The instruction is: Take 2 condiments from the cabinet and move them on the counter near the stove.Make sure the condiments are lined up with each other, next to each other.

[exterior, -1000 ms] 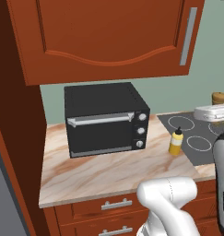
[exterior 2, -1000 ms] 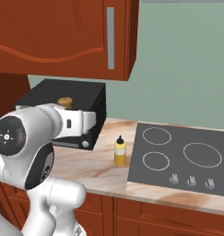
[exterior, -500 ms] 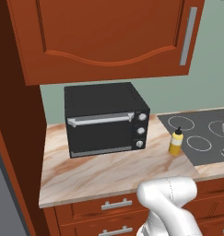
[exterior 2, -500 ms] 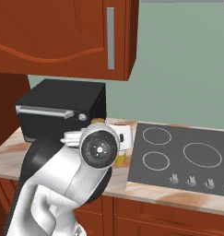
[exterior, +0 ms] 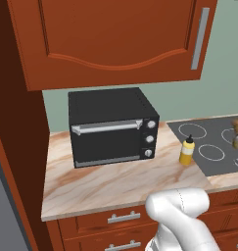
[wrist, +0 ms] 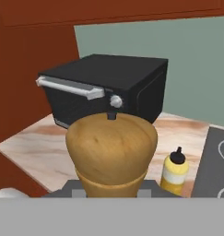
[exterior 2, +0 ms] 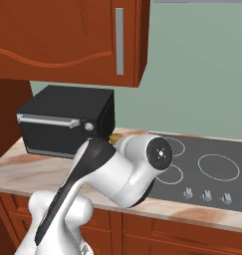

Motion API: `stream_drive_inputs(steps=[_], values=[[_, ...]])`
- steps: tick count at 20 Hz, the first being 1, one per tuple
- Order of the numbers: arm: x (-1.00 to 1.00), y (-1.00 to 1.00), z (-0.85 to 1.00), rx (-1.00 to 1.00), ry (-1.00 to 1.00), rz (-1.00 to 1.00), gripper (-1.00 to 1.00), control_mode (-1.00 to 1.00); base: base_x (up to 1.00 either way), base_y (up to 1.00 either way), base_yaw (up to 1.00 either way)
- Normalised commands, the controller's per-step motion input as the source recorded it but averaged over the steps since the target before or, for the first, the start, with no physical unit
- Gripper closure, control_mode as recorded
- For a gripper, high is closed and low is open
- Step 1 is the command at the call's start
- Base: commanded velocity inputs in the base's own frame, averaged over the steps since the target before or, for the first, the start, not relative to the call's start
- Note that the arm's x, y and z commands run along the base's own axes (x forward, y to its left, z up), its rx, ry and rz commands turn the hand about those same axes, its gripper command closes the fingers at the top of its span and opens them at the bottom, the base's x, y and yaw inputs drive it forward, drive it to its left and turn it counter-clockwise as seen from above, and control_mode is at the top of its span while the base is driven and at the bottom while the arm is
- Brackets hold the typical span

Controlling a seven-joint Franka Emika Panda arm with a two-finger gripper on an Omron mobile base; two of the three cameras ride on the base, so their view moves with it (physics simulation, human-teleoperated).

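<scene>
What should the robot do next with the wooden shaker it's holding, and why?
Probably lower the wooden shaker onto the counter right beside the yellow bottle. The claw is shut on the shaker, while the bottle already stands next to the stove, so its partner needs lining up there.

I work in a home kitchen: reddish-brown wooden wall cabinet (exterior: 115,39) at twelve o'clock, black boxy toaster oven (exterior: 110,126) on beige-pink marble countertop (exterior: 110,184), flat dark grey cooktop (exterior 2: 207,167) at two o'clock.
</scene>
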Motion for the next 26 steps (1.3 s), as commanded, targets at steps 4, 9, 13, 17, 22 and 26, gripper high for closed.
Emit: stream_drive_inputs(steps=[4, 9, 13, 17, 22, 26], values=[[0.51, 0.06, -0.51, 0.06, 0.00, 0.01, 1.00, -1.00, 0.00, 0.00, 0.00], [0.22, 0.08, -0.57, 0.08, 0.00, 0.00, 1.00, -1.00, 0.00, 0.00, 0.00], [0.08, 0.14, -0.43, 0.05, 0.00, 0.00, 1.00, -1.00, 0.00, 0.00, 0.00], [0.00, 0.05, -0.35, 0.05, 0.00, 0.00, 1.00, -1.00, 0.00, 0.00, 0.00], [0.00, 0.00, -0.22, 0.04, 0.03, 0.00, 1.00, -1.00, 0.00, 0.00, 0.00], [0.00, 0.00, -0.16, 0.07, 0.05, 0.01, 1.00, -1.00, 0.00, 0.00, 0.00]])
